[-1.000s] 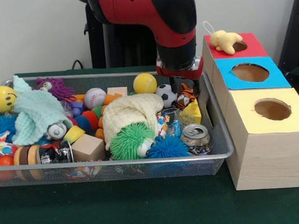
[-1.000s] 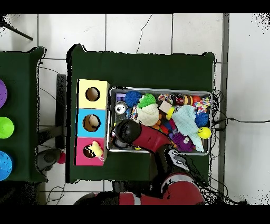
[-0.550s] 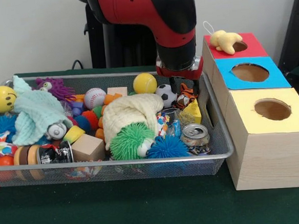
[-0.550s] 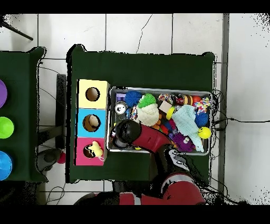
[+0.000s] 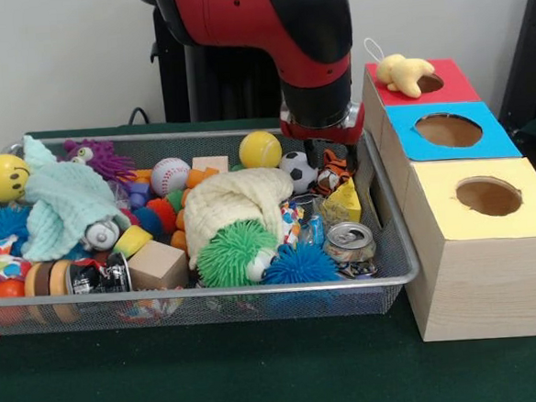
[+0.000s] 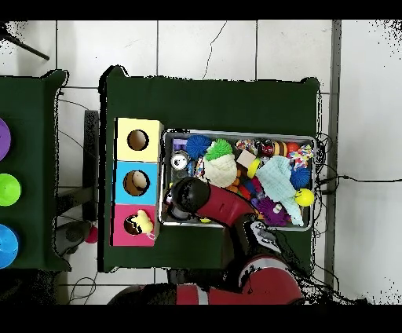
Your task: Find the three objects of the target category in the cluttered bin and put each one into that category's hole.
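Front view: hand (image 5: 331, 160) low in wire-mesh bin (image 5: 392, 234) by plush tiger (image 5: 334, 173); grip unclear.

The arm (image 5: 275, 35) hides the jaws' state, and the small tiger toy (image 5: 335, 171) partly.

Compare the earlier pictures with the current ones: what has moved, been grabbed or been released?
Nothing has visibly changed.
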`<action>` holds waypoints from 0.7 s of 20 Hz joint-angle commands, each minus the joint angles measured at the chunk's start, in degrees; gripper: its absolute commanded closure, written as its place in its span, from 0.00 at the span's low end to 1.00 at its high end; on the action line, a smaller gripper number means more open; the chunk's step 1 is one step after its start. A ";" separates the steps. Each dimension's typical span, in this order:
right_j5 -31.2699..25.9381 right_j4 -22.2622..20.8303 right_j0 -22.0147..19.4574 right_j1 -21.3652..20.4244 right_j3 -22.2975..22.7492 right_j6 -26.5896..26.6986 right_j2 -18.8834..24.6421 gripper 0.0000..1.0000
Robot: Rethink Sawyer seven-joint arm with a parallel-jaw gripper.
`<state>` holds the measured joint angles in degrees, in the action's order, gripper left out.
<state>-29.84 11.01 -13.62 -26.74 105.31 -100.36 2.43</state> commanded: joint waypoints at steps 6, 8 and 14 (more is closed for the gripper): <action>-7.03 -1.06 3.60 3.89 -0.66 -11.74 -6.13 0.00; -3.11 -0.08 2.77 5.79 -0.70 -11.75 -5.64 0.00; 7.02 0.92 0.13 12.36 -2.67 -10.27 -3.46 0.00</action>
<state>-31.00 11.92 -10.20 -25.19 104.71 -100.37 -0.47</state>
